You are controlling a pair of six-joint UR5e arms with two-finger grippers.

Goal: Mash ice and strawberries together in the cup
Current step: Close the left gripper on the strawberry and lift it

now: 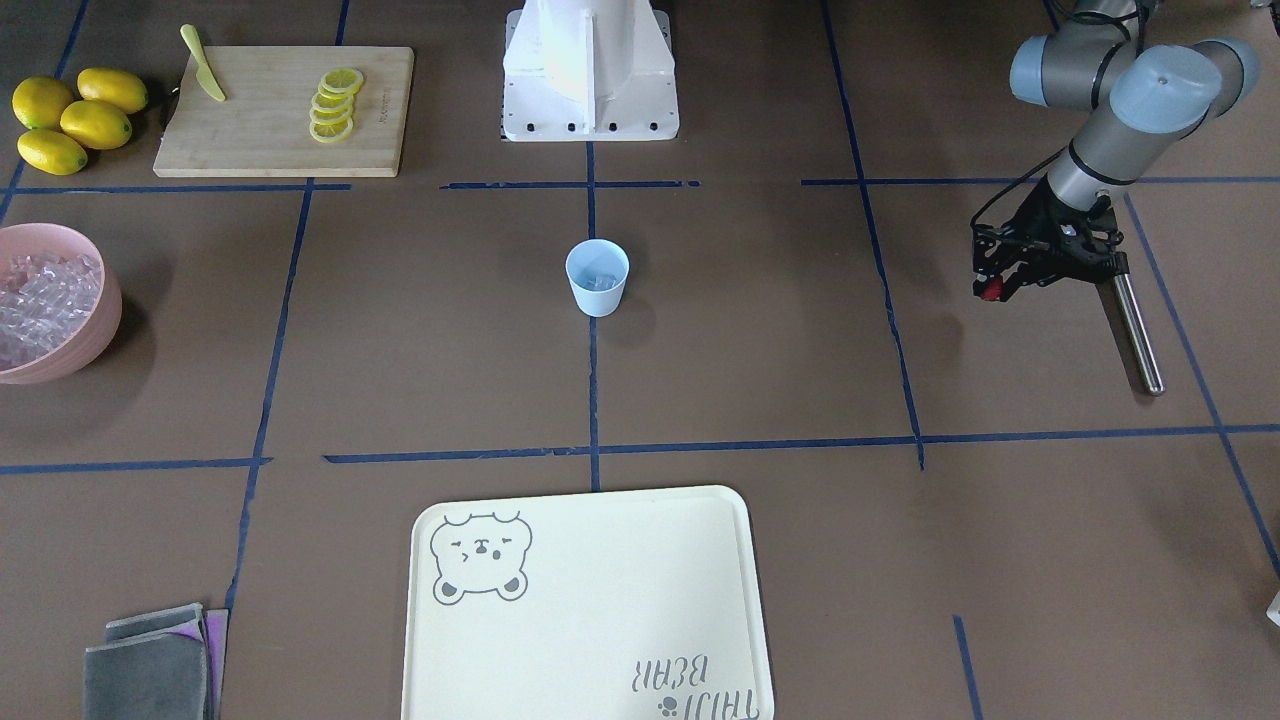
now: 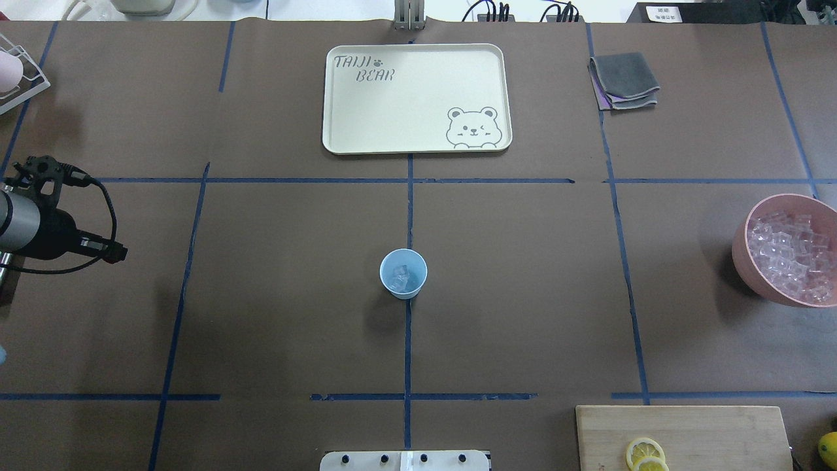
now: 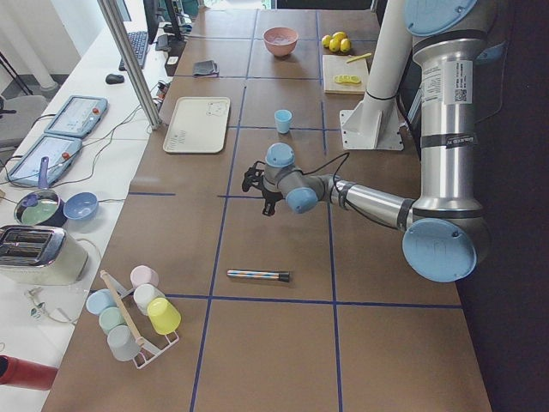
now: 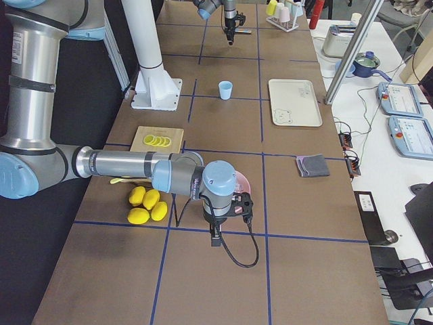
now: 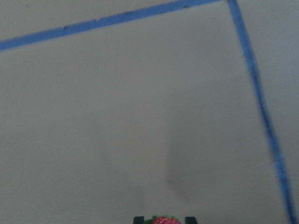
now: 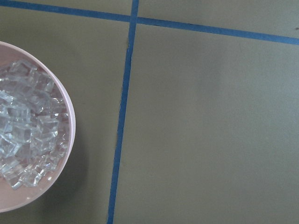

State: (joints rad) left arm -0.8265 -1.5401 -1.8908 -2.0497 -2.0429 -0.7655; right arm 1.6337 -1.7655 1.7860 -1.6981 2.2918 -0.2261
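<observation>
The strawberry (image 5: 162,220) was held tight in the jaws of the left gripper (image 1: 996,288), well apart from the cup (image 1: 597,278) in the middle of the table, where ice (image 2: 401,279) was seen inside, and the jaws of the right gripper (image 4: 215,237) by the pink bowl (image 1: 100,330) were open.

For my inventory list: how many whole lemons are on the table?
4, clustered beside the cutting board: the top-left lemon, top-right lemon, middle lemon, bottom lemon, in the front-facing view. None seems hidden.
</observation>
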